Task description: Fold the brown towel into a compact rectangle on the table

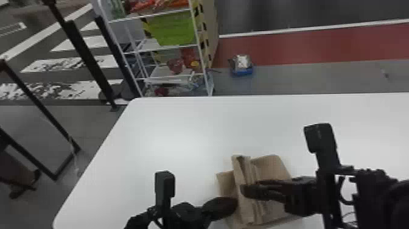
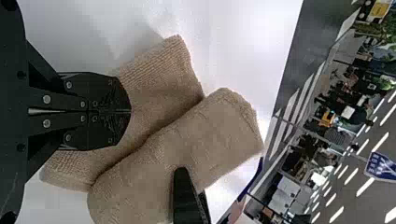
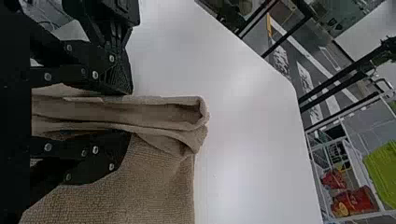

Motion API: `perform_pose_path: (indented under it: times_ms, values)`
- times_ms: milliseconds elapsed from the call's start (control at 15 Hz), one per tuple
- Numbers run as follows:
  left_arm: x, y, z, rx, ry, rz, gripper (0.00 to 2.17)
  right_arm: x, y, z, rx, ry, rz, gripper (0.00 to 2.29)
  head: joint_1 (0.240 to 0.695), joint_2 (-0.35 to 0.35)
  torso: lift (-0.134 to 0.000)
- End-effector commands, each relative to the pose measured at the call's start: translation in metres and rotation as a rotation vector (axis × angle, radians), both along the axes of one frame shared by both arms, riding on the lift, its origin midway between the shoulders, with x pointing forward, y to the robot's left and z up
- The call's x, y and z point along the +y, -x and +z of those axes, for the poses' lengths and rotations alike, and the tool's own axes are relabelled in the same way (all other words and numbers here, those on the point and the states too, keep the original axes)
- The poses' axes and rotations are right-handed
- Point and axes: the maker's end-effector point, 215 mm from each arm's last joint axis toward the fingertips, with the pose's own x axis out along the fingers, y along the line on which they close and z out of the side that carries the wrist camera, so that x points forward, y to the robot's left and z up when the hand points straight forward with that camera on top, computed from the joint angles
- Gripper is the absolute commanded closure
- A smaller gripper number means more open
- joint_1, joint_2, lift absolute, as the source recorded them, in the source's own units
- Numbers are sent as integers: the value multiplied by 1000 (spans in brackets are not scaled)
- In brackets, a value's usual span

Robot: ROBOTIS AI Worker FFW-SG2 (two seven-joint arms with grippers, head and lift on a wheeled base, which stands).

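The brown towel (image 1: 270, 167) lies partly folded near the table's front edge, a raised ridge of cloth running along it. At its left side is my left gripper (image 1: 234, 207); my right gripper (image 1: 243, 190) reaches over the ridge from the right. In the left wrist view the left gripper (image 2: 130, 111) is shut, its tips over a flat part of the towel (image 2: 159, 93) beside a thicker fold. In the right wrist view the right gripper (image 3: 130, 112) stands open, one finger on each side of the raised fold of the towel (image 3: 154, 112).
The white table (image 1: 182, 128) reaches out beyond the towel to its far and left edges. Behind it stand a white shelf rack (image 1: 170, 47) with a green bin (image 1: 173, 29) and a small blue-based object (image 1: 242, 65) on the floor.
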Motion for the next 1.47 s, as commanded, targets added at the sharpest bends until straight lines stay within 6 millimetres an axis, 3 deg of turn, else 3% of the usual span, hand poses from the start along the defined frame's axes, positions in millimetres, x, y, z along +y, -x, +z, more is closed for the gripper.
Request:
perform_pose_path:
  times_ms: [0, 67, 333, 733, 800, 933, 1000, 1067, 1200, 1267, 1333, 1400]
  values:
    - [-2, 0, -2, 5, 1, 0, 1878, 5, -13, 29, -27, -180, 3, 49, 695, 279, -124]
    - [-3, -1, -4, 6, 1, 0, 1882, 8, -20, 43, -54, -254, 4, 49, 695, 281, -124]
    - [-9, 0, -6, 9, -7, -11, 1882, 6, -11, 40, -31, -308, 0, 49, 695, 280, -124]
    - [-7, 2, -6, 13, -11, -10, 1882, -22, 28, 31, 18, -220, -28, 144, 695, 265, -124]
    - [-7, 3, -7, 14, -10, -10, 1882, -29, 31, 21, 11, -172, -47, 221, 695, 261, -124]
    - [-5, 1, -6, 11, -12, -4, 1878, -36, 34, 21, -21, -171, -73, 589, 695, 247, -124]
    - [-3, 0, -5, 9, -13, -1, 1875, -39, 38, 23, -28, -179, -82, 910, 695, 242, -124]
    - [2, -2, -3, 4, -13, 13, 1663, -43, 43, 22, -20, -175, -89, 1197, 695, 239, -124]
    - [19, -10, 8, -21, -5, 47, 994, -57, 49, 21, -7, -169, -114, 1298, 695, 237, -124]
    - [32, -14, 14, -34, -4, 69, 272, -65, 53, 18, 8, -162, -129, 1386, 695, 238, -124]
    - [44, -17, 21, -45, 1, 91, -1, -75, 62, 11, 54, -145, -138, 1598, 695, 240, -124]
    - [60, -21, 31, -66, 5, 118, -1, -82, 68, 5, 81, -135, -148, 1598, 695, 243, -124]
